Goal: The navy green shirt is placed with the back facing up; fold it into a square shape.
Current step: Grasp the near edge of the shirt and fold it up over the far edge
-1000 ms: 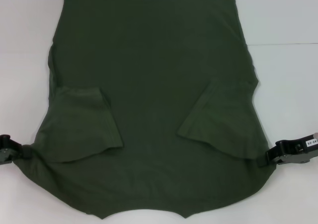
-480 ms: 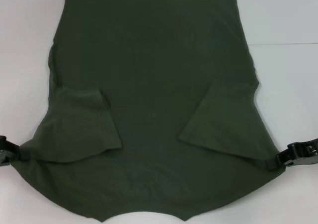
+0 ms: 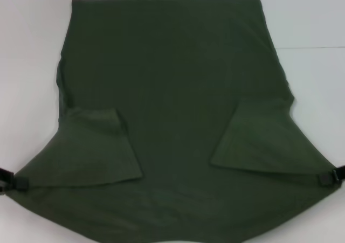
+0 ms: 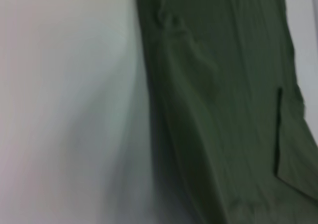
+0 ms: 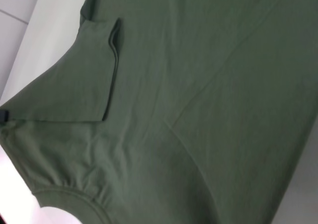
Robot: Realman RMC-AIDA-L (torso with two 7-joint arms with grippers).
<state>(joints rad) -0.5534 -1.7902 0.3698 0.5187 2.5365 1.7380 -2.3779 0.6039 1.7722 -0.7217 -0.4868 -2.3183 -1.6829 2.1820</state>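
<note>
The navy green shirt [image 3: 172, 92] lies spread on the white table, hem at the far side, both short sleeves folded in over the body. My left gripper [image 3: 15, 182] pinches the near left shoulder corner at the picture's left edge. My right gripper [image 3: 326, 178] pinches the near right shoulder corner at the right edge. The cloth is drawn taut between them. In the left wrist view the shirt [image 4: 223, 100] shows a side edge and a folded sleeve. The right wrist view shows the shirt [image 5: 198, 95], a folded sleeve and the collar rim.
White table [image 3: 312, 16] surrounds the shirt at the far left and far right. A thin seam line [image 3: 312, 48] runs across the tabletop at the right. Nothing else stands on the table.
Both grippers have moved outward, away from each other, to the picture's edges. The shirt's near end has been pulled wider and tauter, and its near corners have spread.
</note>
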